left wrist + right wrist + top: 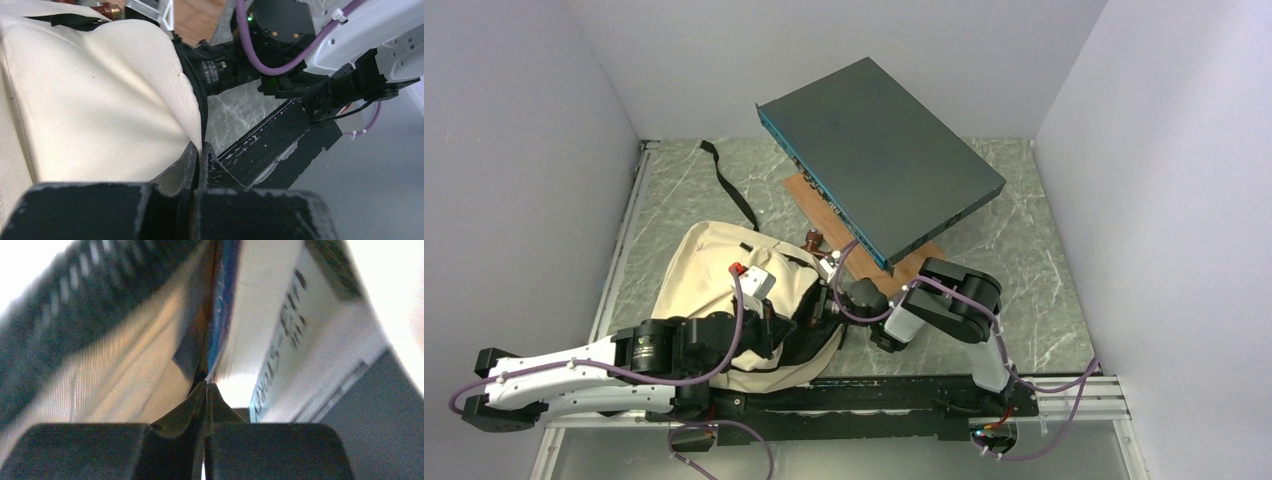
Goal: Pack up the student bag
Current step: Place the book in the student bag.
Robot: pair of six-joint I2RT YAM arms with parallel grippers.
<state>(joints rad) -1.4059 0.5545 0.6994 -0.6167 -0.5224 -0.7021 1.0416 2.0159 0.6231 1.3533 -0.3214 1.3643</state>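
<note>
Much here is covered, cropped or smeared.
From above, the left arm (574, 375) covers the near side of the student bag (704, 270), and the grey box (879, 165) hides most of the wooden board (809, 195). The right wrist view is blurred: print on the white label (285, 325) is unreadable, and what the closed right end effector (206, 386) pinches cannot be told. A small reddish thing (812, 238) is too small to tell.
</note>
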